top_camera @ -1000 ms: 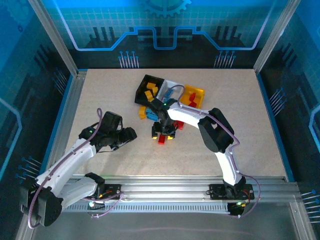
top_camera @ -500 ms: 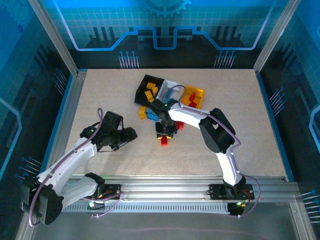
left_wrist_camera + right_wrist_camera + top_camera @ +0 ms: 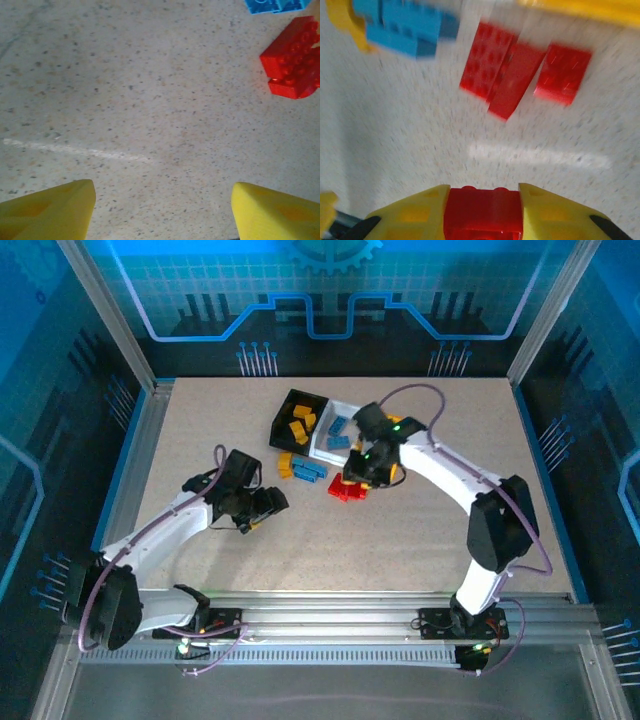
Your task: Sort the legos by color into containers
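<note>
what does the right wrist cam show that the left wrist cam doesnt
Right wrist: the right gripper shut on a red brick, with what looks like a yellow bin rim beyond. Left wrist: the left gripper open over the table, holding nothing. Both: loose red bricks and blue bricks lying on the speckled table.
</note>
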Robot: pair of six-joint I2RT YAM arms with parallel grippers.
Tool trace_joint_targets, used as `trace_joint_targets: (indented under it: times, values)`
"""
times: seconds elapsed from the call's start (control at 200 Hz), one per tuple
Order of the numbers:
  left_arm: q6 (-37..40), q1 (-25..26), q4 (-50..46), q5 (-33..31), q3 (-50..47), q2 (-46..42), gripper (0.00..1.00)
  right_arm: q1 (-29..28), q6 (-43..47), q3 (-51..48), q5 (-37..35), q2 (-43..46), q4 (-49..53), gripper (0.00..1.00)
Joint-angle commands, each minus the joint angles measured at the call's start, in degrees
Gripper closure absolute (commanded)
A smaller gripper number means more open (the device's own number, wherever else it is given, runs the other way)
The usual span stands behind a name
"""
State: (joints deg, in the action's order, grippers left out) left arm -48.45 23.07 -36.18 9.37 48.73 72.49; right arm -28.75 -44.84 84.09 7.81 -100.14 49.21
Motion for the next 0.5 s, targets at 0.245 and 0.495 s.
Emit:
trace_joint_targets:
  times: [0.245,0.495]
  values:
    - [-0.2,-0.3,-0.9,2.3,2.6,-0.2,0.23,12.1,4.5,21.3,3.2,-15.9,3.9,0.56]
    - [-0.7,-1.4,1.0,2.9,-0.2,-0.9,0.19,11.5,7.6,25.4,-0.9,-14.9,9.3,0.39]
